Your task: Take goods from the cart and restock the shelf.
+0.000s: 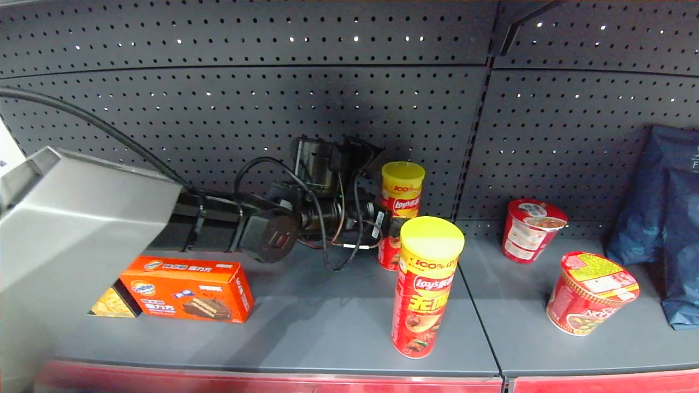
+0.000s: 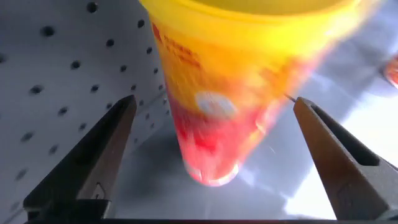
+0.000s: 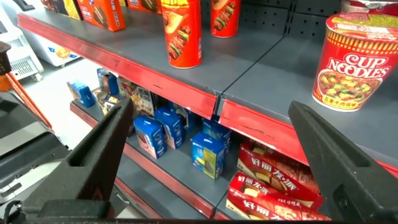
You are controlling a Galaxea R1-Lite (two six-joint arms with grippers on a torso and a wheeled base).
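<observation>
Two tall red chip cans with yellow lids stand on the grey shelf point(image 1: 306, 327). The rear can point(image 1: 402, 192) is by the pegboard, and the front can point(image 1: 427, 286) is near the shelf edge. My left gripper point(image 1: 386, 225) is at the rear can. In the left wrist view the gripper point(image 2: 214, 102) is open, with that can point(image 2: 217, 112) upright between its fingers point(image 2: 102, 158) and a gap on each side. My right gripper point(image 3: 211, 106) is open and holds nothing. It hangs in front of and below the shelf edge point(image 3: 205, 102), with the front can point(image 3: 182, 31) farther off.
An orange biscuit box point(image 1: 188, 286) lies at the shelf's left, with a yellow pack point(image 1: 112, 303) beside it. Two cup noodles point(image 1: 532, 229) point(image 1: 590, 292) and dark blue bags point(image 1: 669, 218) stand on the right. Blue packs point(image 3: 168, 134) and red packs point(image 3: 273, 186) fill the lower shelves.
</observation>
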